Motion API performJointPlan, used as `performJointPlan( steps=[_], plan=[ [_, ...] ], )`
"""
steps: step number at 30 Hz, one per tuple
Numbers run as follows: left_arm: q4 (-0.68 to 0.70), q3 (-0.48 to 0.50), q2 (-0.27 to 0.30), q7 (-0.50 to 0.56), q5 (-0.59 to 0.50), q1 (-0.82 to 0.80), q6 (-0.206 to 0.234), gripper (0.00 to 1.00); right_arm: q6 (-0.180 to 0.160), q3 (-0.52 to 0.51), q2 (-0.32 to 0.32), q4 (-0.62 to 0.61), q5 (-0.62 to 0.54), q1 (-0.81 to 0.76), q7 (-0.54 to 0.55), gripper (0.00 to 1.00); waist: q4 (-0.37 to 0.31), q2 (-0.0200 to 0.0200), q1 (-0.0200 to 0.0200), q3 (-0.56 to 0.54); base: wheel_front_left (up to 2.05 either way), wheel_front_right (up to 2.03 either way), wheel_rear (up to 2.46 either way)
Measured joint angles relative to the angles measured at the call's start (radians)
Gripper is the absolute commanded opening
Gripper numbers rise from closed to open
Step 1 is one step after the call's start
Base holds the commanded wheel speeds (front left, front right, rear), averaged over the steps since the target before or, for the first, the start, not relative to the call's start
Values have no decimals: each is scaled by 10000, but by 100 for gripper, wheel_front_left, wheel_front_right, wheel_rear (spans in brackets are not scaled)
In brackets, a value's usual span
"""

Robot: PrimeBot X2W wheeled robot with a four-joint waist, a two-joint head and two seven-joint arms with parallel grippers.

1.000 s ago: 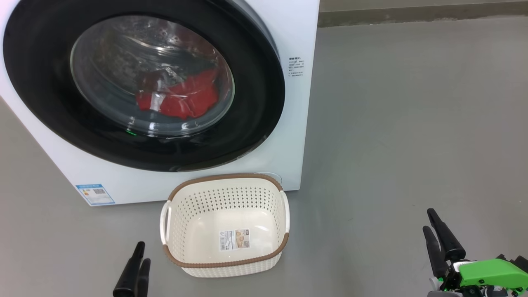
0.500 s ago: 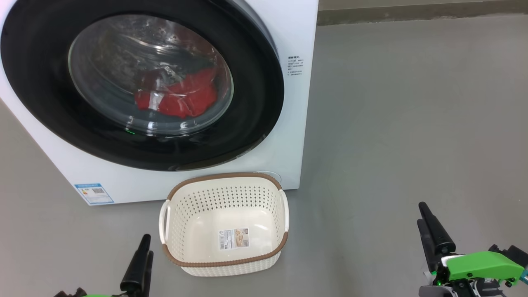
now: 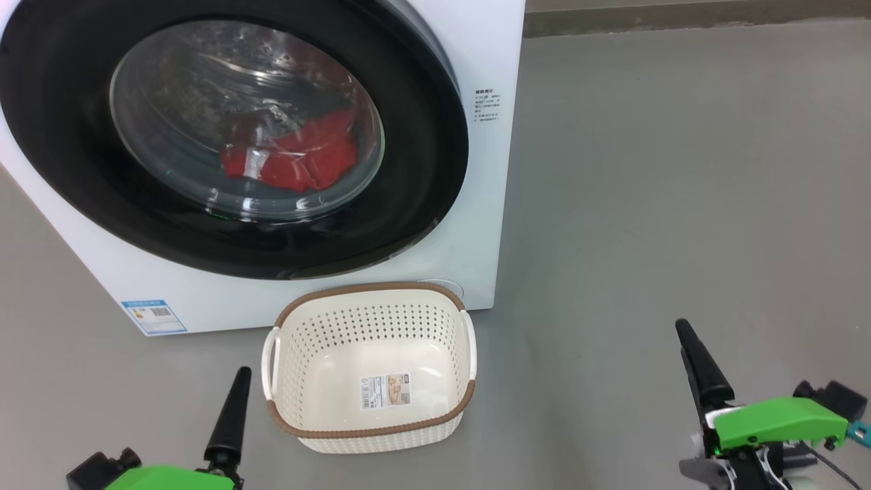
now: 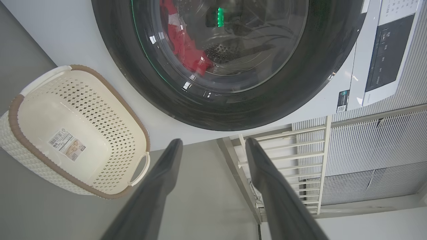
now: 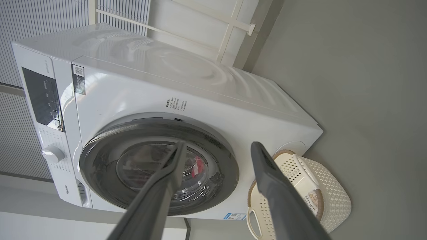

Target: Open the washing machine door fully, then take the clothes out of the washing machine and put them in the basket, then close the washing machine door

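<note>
The washing machine (image 3: 490,68) stands at the upper left, white and boxy. Its washing machine door (image 3: 422,170) lies over the opening, and red clothes (image 3: 306,160) show through the glass. In front of it on the floor sits the cream basket (image 3: 371,291) with nothing in it but its label. My left gripper (image 3: 239,374) hovers just left of the basket, and my right gripper (image 3: 682,328) is far to its right. The left wrist view shows the left gripper (image 4: 213,141) open below the door (image 4: 260,113), with the clothes (image 4: 186,50) and basket (image 4: 83,100) in sight. The right gripper (image 5: 219,144) is open too, facing the door (image 5: 227,166) and basket (image 5: 333,196).
Grey floor (image 3: 680,170) stretches wide to the right of the machine. A wall base (image 3: 680,20) runs along the top. A white slatted railing (image 4: 300,150) stands beside the machine, and its dark control panel (image 5: 41,96) sits on the front.
Both grippers have risen further into the head view, bringing their green wrists into sight. The whole picture has shifted slightly. Door, clothes and basket are unmoved.
</note>
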State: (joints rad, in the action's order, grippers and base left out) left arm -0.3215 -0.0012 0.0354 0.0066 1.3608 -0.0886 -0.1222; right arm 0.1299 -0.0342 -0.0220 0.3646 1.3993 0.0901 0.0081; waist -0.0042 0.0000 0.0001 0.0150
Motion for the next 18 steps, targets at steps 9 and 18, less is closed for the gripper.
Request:
performJointPlan(
  steps=[9,18],
  plan=[
    [12,-98,44,-236,-1371,-134,0,100,0,171,-10,98,-1164,180,-253,100,0,0,0,9,0,0,0],
    [90,-180,61,-451,-2748,-248,0,100,2,309,-44,165,-2541,424,-491,100,-19,0,0,7,0,0,0]
  ],
)
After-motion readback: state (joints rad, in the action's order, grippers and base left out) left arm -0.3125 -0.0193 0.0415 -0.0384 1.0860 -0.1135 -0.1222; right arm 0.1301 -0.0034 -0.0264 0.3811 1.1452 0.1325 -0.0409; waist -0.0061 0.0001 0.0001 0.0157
